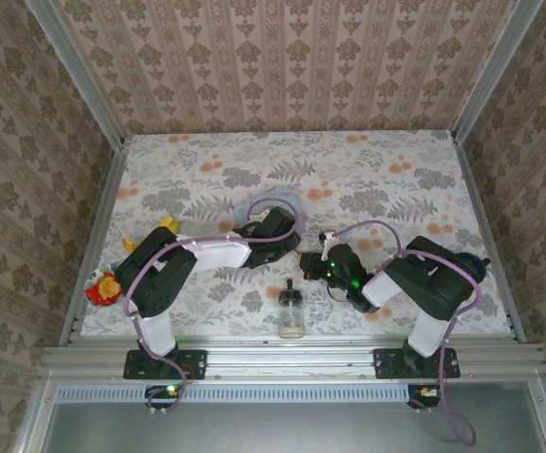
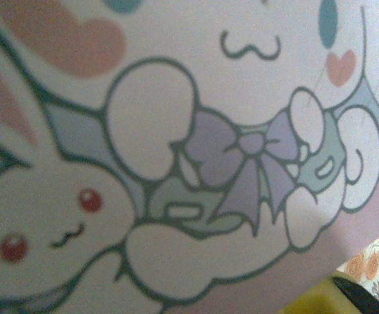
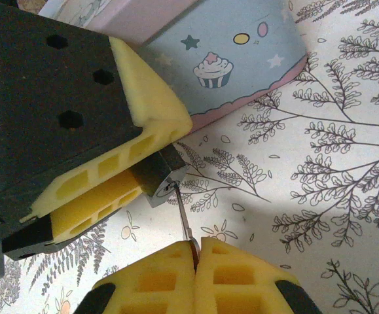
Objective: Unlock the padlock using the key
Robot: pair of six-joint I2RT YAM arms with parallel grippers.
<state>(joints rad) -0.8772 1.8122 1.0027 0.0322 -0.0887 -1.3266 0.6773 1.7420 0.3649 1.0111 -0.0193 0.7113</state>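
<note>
Off to the left, the left gripper point(image 3: 162, 156) lies low over the flowered table point(image 3: 320, 163). Its black fingers with yellow foam pads are drawn in partway and clamped on the padlock point(image 3: 154, 176). The padlock is a small dark block pinched between the pads right at the fingertips, with one corner poking out toward the right gripper. From here I cannot make out its shackle. Just behind the left gripper, touching or nearly touching its upper finger, sits the pale blue tin point(image 3: 241, 59) with a cupcake and stars on its side. The left wrist camera looks straight down on its cartoon rabbit lid from very close. Moving right, the key point(image 3: 183, 219) bridges the short gap between the two grippers as a thin metal shaft. Its tip meets the exposed face of the padlock, and its other end is buried between the right gripper's pads. The right gripper point(image 3: 196, 252) is closed tight, its two yellow fingers pressed together on the key. The padlock lies straight ahead of its fingertips and very near. Seen from above, a small glass bottle point(image 1: 291, 311) with a black cap stands upright on the near side of both grippers, between the two arms.
</note>
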